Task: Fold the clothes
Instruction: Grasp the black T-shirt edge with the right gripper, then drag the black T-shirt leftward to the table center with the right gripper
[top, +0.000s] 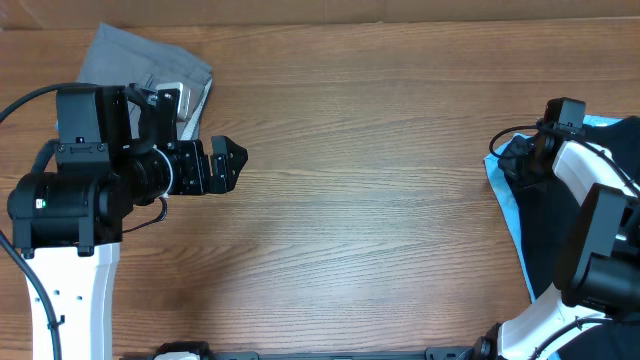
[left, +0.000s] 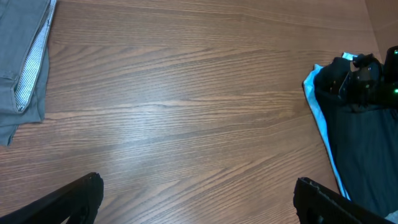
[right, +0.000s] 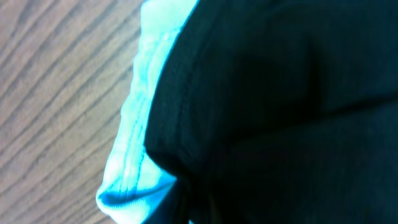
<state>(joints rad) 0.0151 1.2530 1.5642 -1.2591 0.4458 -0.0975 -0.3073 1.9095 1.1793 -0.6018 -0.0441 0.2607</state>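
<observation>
The black T-shirt (top: 548, 235) lies in a heap at the table's right edge, on top of a light-blue shirt (top: 500, 185). My right gripper (top: 520, 155) is down on the heap's far-left corner. In the right wrist view, black cloth (right: 280, 93) fills the frame and bunches to a pinch at the bottom middle, with the light-blue hem (right: 134, 146) beside it; the fingers are lost in the dark cloth. Folded grey trousers (top: 150, 62) lie at the back left. My left gripper (top: 228, 165) is open and empty above bare wood, next to the trousers (left: 22, 62).
The wooden table (top: 360, 200) stretches between the two arms. The left wrist view shows the right gripper (left: 349, 78) on the black T-shirt (left: 367, 149) far across the table. The left arm's base (top: 70, 290) stands at the front left.
</observation>
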